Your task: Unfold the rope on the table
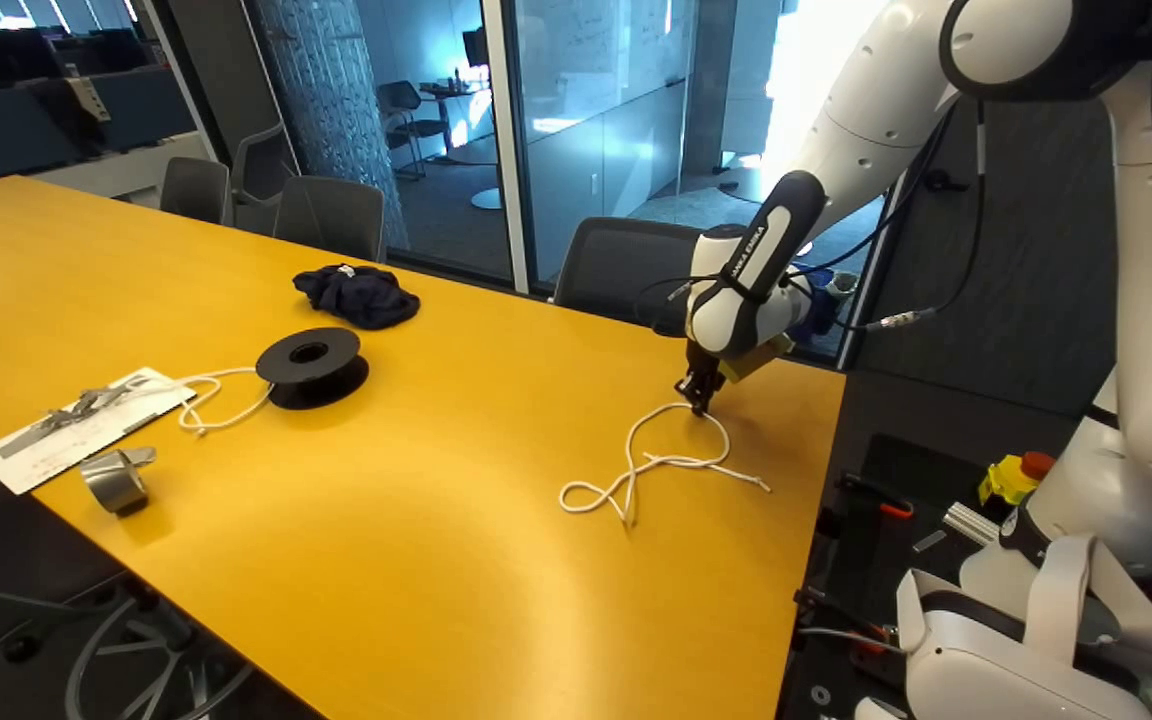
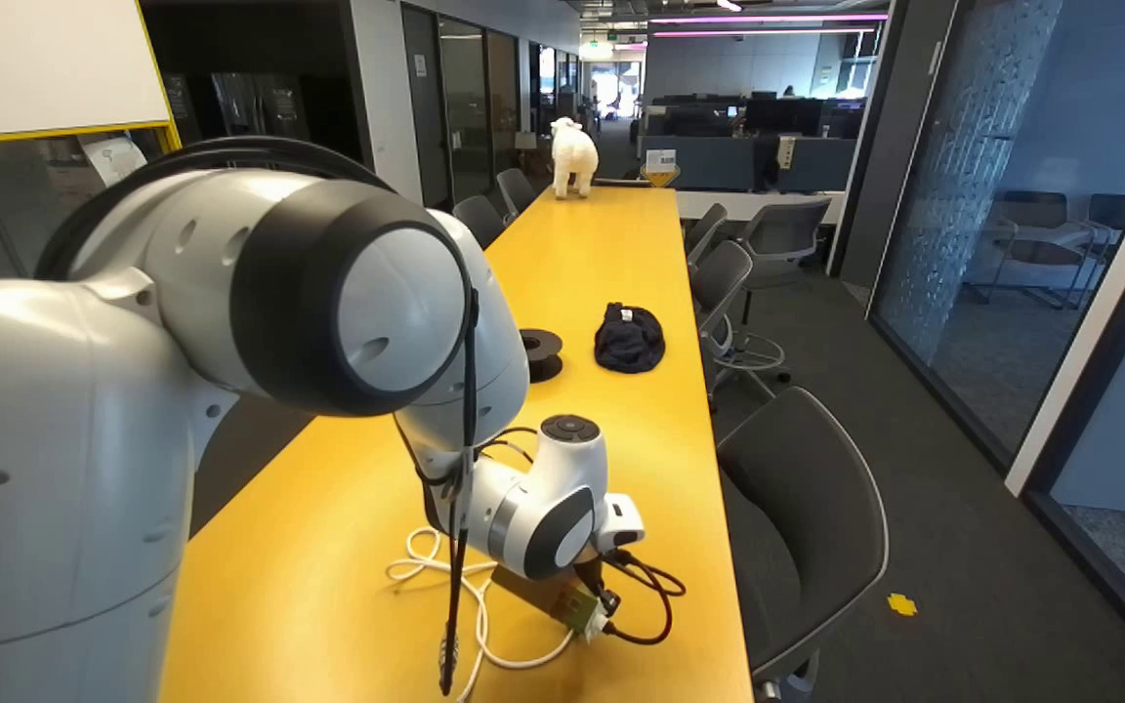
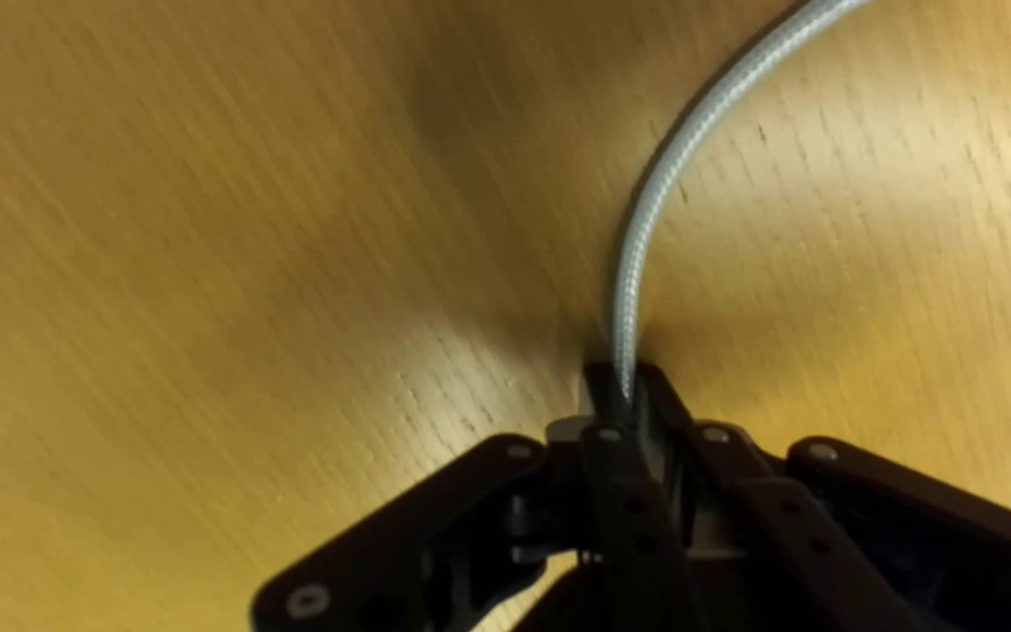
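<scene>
The rope is a thin whitish cord lying in loose loops on the yellow-orange table [image 1: 416, 570] near the robot's end. It shows in both exterior views [image 1: 681, 461] [image 2: 481, 625], with a round loop, a small side loop and a free end toward the table's end. My gripper [image 1: 699, 406] points down at the far side of the round loop, at the table surface. In the wrist view the gripper's fingers [image 3: 624, 391] are closed together with the rope [image 3: 634, 250] between the tips. The rope curves up and right from there. The arm hides part of the rope in an exterior view.
A black spool [image 1: 308, 355] stands farther along the table, with white cord beside it. Near it are dark cloth [image 1: 361, 297], a flat white board [image 1: 86, 430] and a silver tape roll [image 1: 114, 482]. A grey chair [image 2: 816, 488] stands against the table's side.
</scene>
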Tool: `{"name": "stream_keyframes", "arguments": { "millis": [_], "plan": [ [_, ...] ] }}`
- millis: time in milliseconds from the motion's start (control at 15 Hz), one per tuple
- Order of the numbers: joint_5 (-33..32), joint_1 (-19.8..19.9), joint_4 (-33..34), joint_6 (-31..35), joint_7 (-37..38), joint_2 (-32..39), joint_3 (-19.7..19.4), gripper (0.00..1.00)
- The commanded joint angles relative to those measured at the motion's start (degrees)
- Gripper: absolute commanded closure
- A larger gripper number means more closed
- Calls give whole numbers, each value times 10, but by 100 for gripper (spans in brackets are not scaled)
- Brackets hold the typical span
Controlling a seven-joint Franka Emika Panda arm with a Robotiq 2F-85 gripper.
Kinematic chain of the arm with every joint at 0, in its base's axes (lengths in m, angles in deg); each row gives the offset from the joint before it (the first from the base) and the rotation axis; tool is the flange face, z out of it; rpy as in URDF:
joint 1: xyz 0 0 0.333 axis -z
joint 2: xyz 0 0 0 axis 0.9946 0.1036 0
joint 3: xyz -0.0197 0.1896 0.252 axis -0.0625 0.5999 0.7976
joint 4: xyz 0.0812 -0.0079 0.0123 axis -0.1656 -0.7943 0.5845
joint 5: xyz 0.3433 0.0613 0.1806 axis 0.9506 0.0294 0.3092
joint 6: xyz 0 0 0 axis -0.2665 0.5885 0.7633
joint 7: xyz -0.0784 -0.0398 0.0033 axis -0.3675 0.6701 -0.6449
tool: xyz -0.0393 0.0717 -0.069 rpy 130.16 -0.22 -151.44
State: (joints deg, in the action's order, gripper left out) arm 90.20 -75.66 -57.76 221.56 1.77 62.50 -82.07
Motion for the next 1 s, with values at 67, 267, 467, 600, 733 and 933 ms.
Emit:
{"name": "stream_keyframes", "arguments": {
  "millis": [67,267,467,600,733,933],
  "plan": [
    [6,2,7,-49,-2,-29,7,89],
    [2,-19,-6,-86,8,-83,14,93],
    [-6,-46,-6,-119,24,-127,26,93],
    [-10,-69,0,-153,38,-153,39,92],
    [-21,-95,9,-184,60,-174,53,92],
    [-19,-127,26,-245,76,-197,87,92]
  ]
}}
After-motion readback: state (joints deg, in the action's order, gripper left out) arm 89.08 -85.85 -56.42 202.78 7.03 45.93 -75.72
